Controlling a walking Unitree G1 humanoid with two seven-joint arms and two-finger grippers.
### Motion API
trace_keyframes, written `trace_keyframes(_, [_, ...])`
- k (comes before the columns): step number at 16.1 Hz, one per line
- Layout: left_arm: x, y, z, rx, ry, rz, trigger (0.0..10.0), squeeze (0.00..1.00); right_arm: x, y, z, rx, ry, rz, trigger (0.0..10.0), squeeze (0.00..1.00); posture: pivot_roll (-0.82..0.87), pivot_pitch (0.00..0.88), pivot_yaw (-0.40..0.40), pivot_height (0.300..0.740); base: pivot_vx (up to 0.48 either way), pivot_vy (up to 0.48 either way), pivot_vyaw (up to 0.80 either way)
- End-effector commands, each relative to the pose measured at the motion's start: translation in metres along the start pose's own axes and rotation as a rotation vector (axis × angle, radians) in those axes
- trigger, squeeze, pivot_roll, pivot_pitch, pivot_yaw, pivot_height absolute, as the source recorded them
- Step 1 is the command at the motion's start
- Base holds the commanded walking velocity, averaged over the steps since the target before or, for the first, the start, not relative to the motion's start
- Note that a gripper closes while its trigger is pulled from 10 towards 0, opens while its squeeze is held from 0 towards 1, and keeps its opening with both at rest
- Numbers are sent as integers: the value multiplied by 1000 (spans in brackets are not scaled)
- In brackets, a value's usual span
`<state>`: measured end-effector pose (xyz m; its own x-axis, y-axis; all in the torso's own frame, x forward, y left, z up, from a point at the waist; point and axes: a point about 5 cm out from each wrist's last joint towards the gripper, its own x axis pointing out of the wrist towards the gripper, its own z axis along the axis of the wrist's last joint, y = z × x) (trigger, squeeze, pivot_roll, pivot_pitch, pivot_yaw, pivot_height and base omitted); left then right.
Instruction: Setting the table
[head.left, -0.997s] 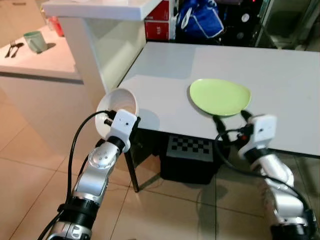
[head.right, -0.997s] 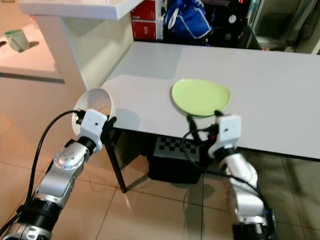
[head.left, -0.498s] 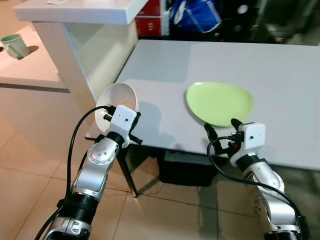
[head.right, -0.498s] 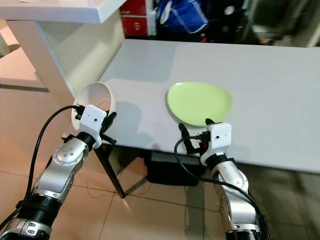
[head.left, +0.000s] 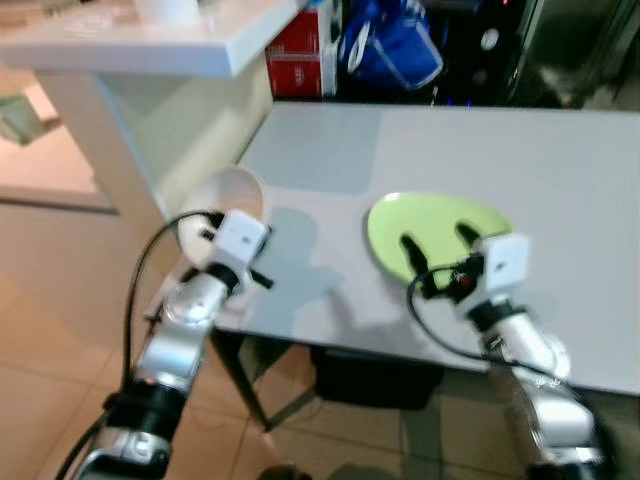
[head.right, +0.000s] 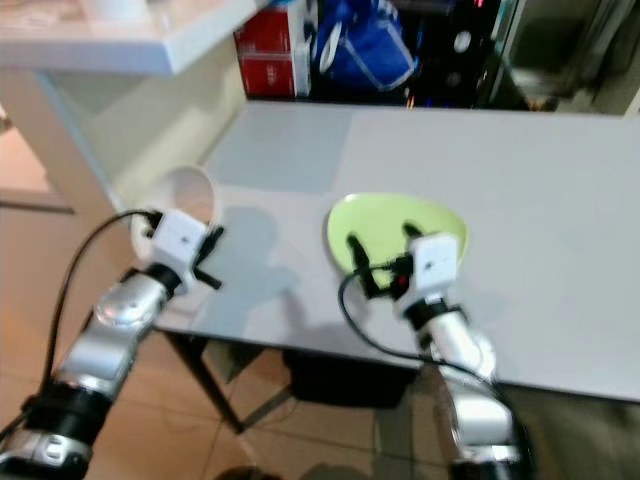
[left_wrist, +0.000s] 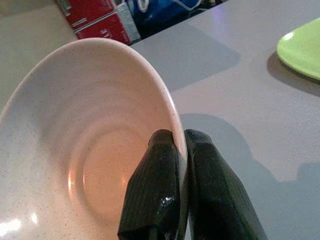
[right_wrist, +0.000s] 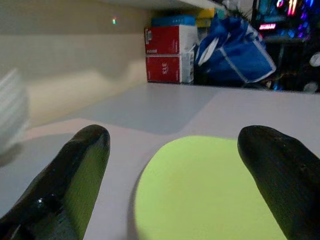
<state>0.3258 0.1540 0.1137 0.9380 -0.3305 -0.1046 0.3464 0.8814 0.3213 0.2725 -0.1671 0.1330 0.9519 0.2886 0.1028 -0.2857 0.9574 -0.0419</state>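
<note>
A wide grey table (head.left: 560, 160) fills most of the head views, its near edge running across at about 6 o'clock from the plate. At 10 o'clock from the table's near left corner stands a pale raised counter (head.left: 150, 50) with a white top. Beyond the table's far edge, at 12 o'clock, sit red boxes (head.left: 300, 62) and, just beside them, a blue bag (head.left: 392, 48).

On the table, near its front edge, lies a lime-green plate (head.left: 430, 225), flat on the surface. At 9 o'clock from the plate, well apart from it and at the table's left edge, is a white bowl (head.left: 228, 196), tilted on its side with the hollow facing the robot rather than standing upright. In the left wrist view the bowl (left_wrist: 75, 135) looms close, with the plate showing at the right edge of the view.

The left pincer (left_wrist: 181, 150) is pinching the bowl's rim, one black finger inside the hollow and the other outside, with the thin wall between them. In the head views it (head.left: 222, 222) sits at the end of the raised silver left arm.

The right pincer (head.left: 435, 242) is over the plate's near part, fingers spread wide apart; in the right wrist view (right_wrist: 172, 145) the two black fingertips stand either side of the green surface with nothing between them. Whether they touch the plate cannot be told.
</note>
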Motion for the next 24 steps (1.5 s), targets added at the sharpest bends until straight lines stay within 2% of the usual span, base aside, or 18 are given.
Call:
trace_keyframes(1, [6, -2, 14, 26, -54, -13, 10000, 0, 1, -6, 13, -7, -30, -14, 10000, 0, -45, 0, 100, 740, 0, 0, 0])
trace_keyframes(7, [14, 2, 5, 80, 4, -75, 10000, 0, 8, -19, 40, -43, -95, -44, 10000, 0, -49, 0, 103, 740, 0, 0, 0])
trace_keyframes(11, [24, 7, 2, 167, 46, -156, 10000, 0, 9, -12, 38, -29, -85, -37, 10000, 0, -47, 0, 109, 740, 0, 0, 0])
trace_keyframes(14, [36, 9, 9, 256, 69, -271, 10000, 0, 8, -6, 36, -9, -80, -31, 10000, 0, -54, 0, 122, 740, 0, 0, 0])
trace_keyframes(16, [40, 9, 12, 273, 80, -321, 10000, 0, 7, -4, 34, -4, -78, -31, 10000, 0, -56, 0, 127, 740, 0, 0, 0])
trace_keyframes(17, [40, 9, 12, 283, 85, -337, 10000, 0, 7, -4, 34, -2, -78, -31, 10000, 0, -56, 0, 129, 740, 0, 0, 0])
trace_keyframes(20, [39, 7, 2, 393, 196, -534, 10000, 0, 8, 2, 32, 12, -75, -26, 10000, 0, -56, 0, 136, 740, 0, 0, 0])
trace_keyframes(24, [36, 8, -7, 438, 257, -576, 10000, 0, 7, 4, 31, 18, -74, -27, 10000, 0, -62, 0, 145, 740, 0, 0, 0])
